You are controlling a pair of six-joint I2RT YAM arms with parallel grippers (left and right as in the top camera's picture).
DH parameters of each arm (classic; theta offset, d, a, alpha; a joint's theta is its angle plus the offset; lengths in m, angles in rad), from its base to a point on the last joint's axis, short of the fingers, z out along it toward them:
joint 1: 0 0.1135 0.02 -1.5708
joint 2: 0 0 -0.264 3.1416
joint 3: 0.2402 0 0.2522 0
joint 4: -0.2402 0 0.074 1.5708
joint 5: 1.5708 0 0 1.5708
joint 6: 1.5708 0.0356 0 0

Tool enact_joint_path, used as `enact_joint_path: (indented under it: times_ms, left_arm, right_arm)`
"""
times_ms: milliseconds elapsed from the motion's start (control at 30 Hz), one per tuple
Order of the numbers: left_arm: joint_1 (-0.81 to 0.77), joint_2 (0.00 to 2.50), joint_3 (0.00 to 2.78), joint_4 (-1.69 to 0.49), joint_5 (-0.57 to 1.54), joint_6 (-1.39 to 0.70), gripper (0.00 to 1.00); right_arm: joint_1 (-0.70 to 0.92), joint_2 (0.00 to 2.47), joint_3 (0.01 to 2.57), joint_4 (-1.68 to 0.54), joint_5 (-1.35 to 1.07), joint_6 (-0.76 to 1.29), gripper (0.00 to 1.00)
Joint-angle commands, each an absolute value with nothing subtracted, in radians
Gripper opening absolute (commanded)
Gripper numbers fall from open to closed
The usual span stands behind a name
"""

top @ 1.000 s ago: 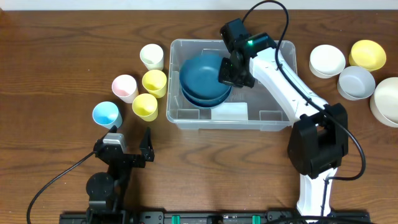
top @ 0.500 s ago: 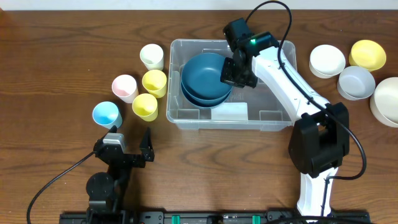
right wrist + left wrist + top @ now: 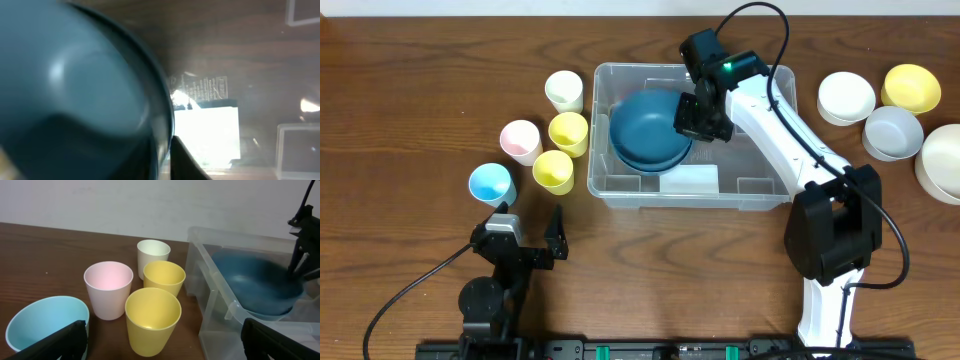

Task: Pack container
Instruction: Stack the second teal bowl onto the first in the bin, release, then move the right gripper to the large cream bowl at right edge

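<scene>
The clear container (image 3: 604,186) stands mid-table with a white label (image 3: 692,179) on its floor. Two dark blue bowls (image 3: 645,125) lie stacked in its left half. My right gripper (image 3: 688,118) reaches into the container and is starting to open at the right rim of the top bowl. In the right wrist view the bowl (image 3: 75,90) fills the left, its rim between my opening fingers (image 3: 167,155), with the label (image 3: 205,125) beyond. My left gripper (image 3: 530,222) is open and empty near the front edge, pointing at the cups. The container (image 3: 215,300) also shows in the left wrist view.
Left of the container stand a cream cup (image 3: 564,91), a pink cup (image 3: 520,140), two yellow cups (image 3: 568,131) (image 3: 553,170) and a light blue cup (image 3: 490,184). At the right are a white bowl (image 3: 846,97), a yellow bowl (image 3: 911,87), a grey bowl (image 3: 893,132) and a larger white bowl (image 3: 945,163).
My right gripper has started to open at the rim of the top blue bowl. The left arm has not moved.
</scene>
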State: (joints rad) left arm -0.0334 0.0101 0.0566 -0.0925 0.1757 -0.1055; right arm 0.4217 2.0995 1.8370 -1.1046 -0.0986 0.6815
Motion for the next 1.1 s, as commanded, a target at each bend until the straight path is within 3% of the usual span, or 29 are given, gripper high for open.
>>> enact_joint_path:
  times_ms: [0,167,433,600,767,1067]
  left_arm:
    - [-0.027,0.004,0.026,-0.102,0.168,-0.11,0.98]
    - [-0.027,0.004,0.026,-0.102,0.167,-0.11,0.98]
    - [-0.027,0.004,0.026,-0.102,0.167,-0.11,0.98]
    - [-0.027,0.004,0.026,-0.102,0.167,-0.11,0.98]
    - [-0.027,0.004,0.026,-0.102,0.167,-0.11,0.98]
    - [-0.027,0.004,0.026,-0.102,0.167,-0.11,0.98]
  right_arm:
    - [0.414,2.106,1.835,-1.11,-0.109,0.675,0.3]
    - [0.412,2.106,1.835,-1.111,-0.105,0.672,0.58]
    - [0.398,2.094,1.86,-1.12,-0.085,0.651,0.64]
    - [0.339,2.039,2.008,-1.229,-0.033,0.611,0.7]
    - [0.216,1.968,2.208,-1.43,0.13,0.586,0.99]
    - [-0.229,1.893,2.249,-1.644,0.235,0.613,0.99]
